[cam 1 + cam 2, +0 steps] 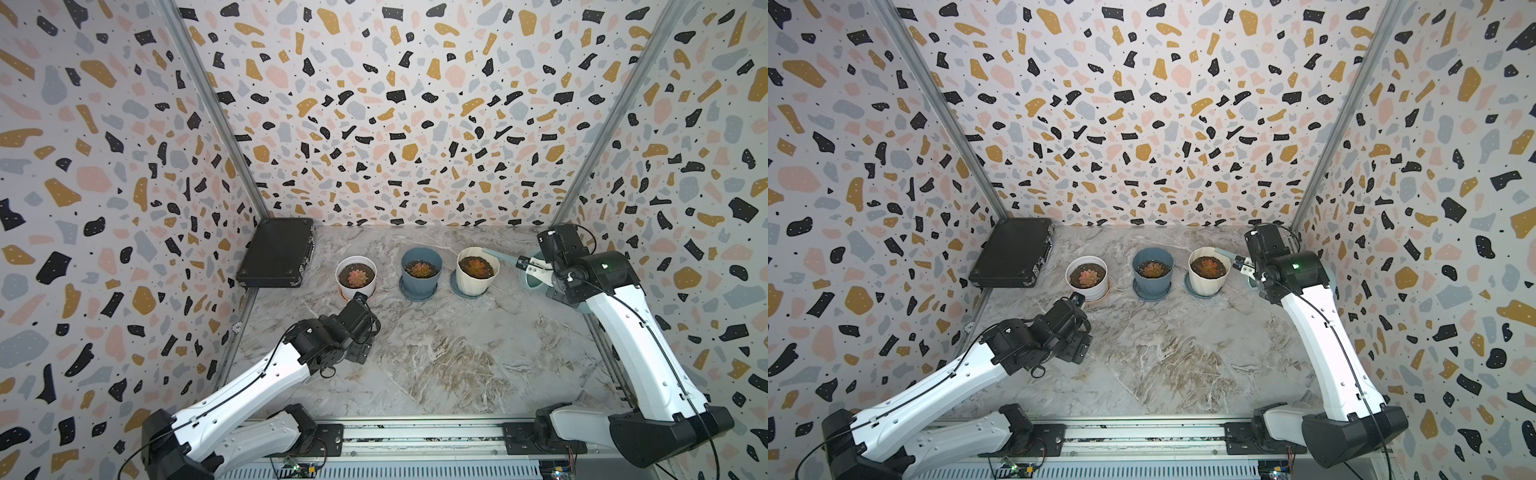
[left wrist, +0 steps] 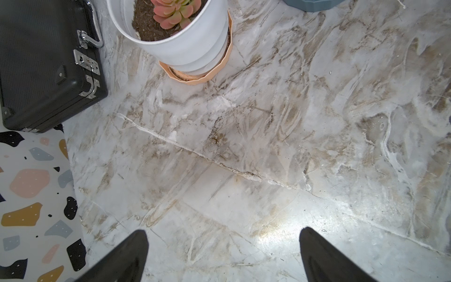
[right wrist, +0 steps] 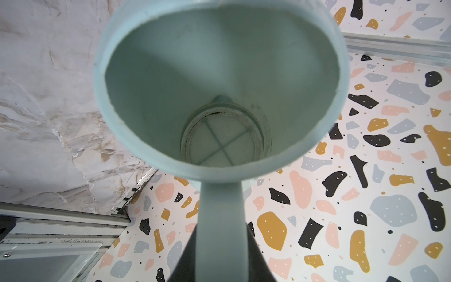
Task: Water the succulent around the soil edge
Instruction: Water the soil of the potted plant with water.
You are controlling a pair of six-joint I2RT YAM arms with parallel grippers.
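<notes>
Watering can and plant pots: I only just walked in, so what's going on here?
The right gripper is shut on the handle of a pale blue watering can, its spout over the rim of the cream pot. The left gripper hangs open, holding nothing, near the white pot. The blue pot stands untouched between them.

Front marble tabletop [image 1: 436,353] open; three pots [image 1: 421,270], black case [image 1: 277,252] crowd back.

Black case [image 1: 277,253] near white pot [image 1: 356,277], blue pot [image 1: 420,272] on marble tabletop [image 1: 436,353]
</notes>
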